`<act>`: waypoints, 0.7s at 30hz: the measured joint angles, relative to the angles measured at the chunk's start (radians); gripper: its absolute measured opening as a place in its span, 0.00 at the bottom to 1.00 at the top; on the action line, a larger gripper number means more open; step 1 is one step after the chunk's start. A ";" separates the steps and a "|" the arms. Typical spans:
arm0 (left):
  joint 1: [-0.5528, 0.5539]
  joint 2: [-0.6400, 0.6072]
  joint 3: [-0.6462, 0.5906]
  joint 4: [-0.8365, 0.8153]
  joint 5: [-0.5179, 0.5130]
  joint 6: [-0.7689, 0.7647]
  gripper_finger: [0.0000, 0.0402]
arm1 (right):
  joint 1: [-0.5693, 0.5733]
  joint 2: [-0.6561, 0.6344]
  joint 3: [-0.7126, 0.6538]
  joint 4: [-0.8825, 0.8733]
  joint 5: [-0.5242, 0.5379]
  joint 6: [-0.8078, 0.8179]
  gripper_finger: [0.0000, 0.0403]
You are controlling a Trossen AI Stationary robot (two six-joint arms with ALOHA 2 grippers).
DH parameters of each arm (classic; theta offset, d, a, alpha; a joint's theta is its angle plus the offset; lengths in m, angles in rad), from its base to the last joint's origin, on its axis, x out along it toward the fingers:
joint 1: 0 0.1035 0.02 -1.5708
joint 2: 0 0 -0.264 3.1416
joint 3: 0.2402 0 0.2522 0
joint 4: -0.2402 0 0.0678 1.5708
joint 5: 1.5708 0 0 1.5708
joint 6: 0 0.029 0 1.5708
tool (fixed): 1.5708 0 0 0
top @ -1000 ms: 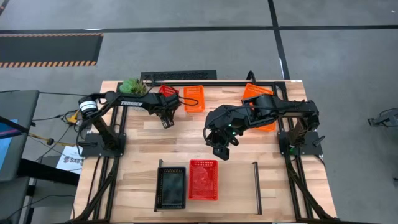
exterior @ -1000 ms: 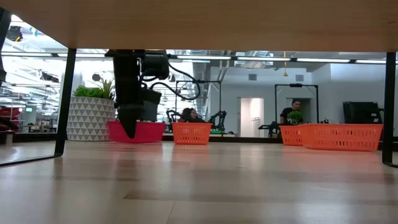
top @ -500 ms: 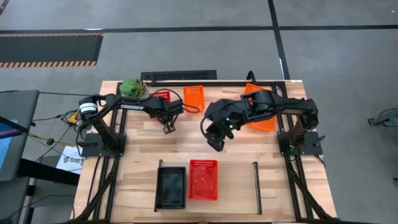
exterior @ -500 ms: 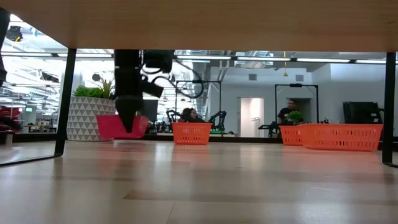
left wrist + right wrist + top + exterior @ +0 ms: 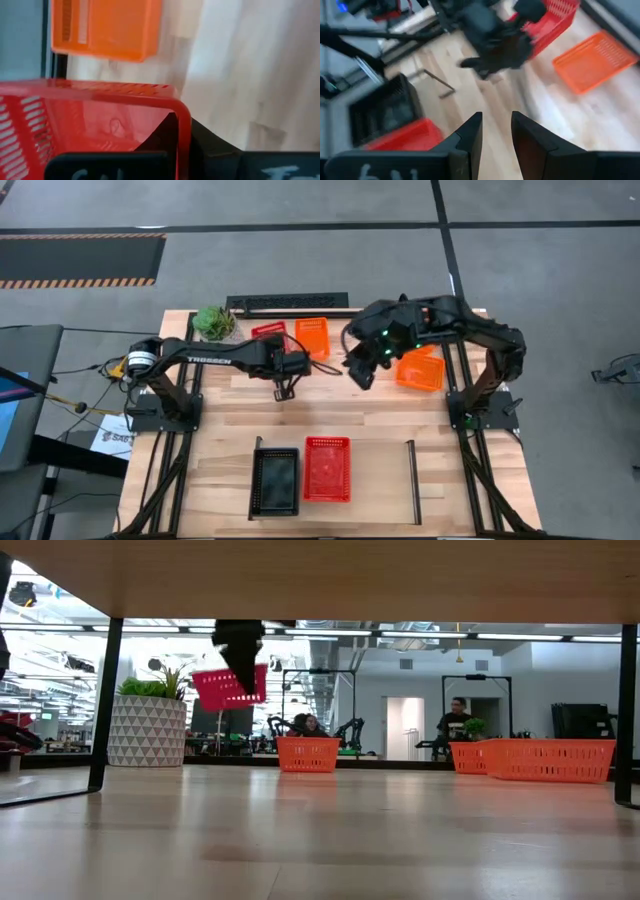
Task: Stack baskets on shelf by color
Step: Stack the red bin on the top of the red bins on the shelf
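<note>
Red basket (image 5: 229, 688) is held aloft by its wall in the clamped left gripper (image 5: 284, 362), near the back, well apart from the shelf (image 5: 380, 480). Right gripper (image 5: 495, 131) is held part open, empty. Risk: an edge grip lets the tilted basket swing or slip. Lift height is shown only in the low view; the pinched rim best in the left wrist view.
</note>
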 joint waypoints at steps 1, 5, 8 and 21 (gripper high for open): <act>-0.016 0.000 0.017 -0.018 0.000 0.013 0.00 | -0.006 -0.007 0.000 -0.015 0.003 -0.035 0.31; -0.084 0.000 0.084 -0.044 -0.057 0.044 0.00 | -0.046 -0.029 0.000 -0.044 0.066 -0.036 0.31; -0.140 0.000 0.117 -0.027 -0.097 0.137 0.00 | -0.085 -0.031 0.000 -0.044 0.078 -0.066 0.31; -0.329 0.000 0.141 0.089 -0.320 0.526 0.00 | -0.102 -0.021 0.000 -0.051 0.069 -0.344 0.33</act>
